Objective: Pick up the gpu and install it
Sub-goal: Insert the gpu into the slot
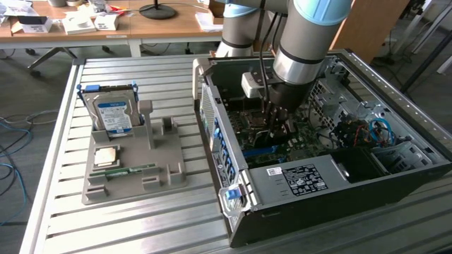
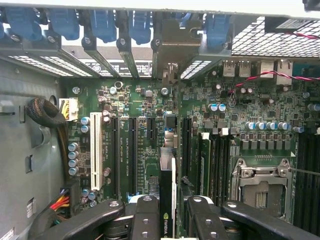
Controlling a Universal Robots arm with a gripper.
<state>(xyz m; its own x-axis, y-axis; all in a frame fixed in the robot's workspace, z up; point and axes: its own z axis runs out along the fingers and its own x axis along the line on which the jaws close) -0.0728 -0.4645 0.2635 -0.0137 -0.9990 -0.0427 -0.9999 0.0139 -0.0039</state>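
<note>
Gpu (image 2: 167,190) gripped edge-on between fingers (image 2: 145,220), apparently above motherboard (image 2: 150,100).

Black gpu (image 2: 167,185) edge; green motherboard (image 2: 145,125); blue slot clips (image 2: 105,25); black claw (image 2: 172,204).

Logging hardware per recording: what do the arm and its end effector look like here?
The arm is silver-grey tubing with light-blue joint caps and black rings; a black cable runs down it, and a white box sits at the wrist. The end effector is black, with two broad linked fingers studded with round screws.
</note>
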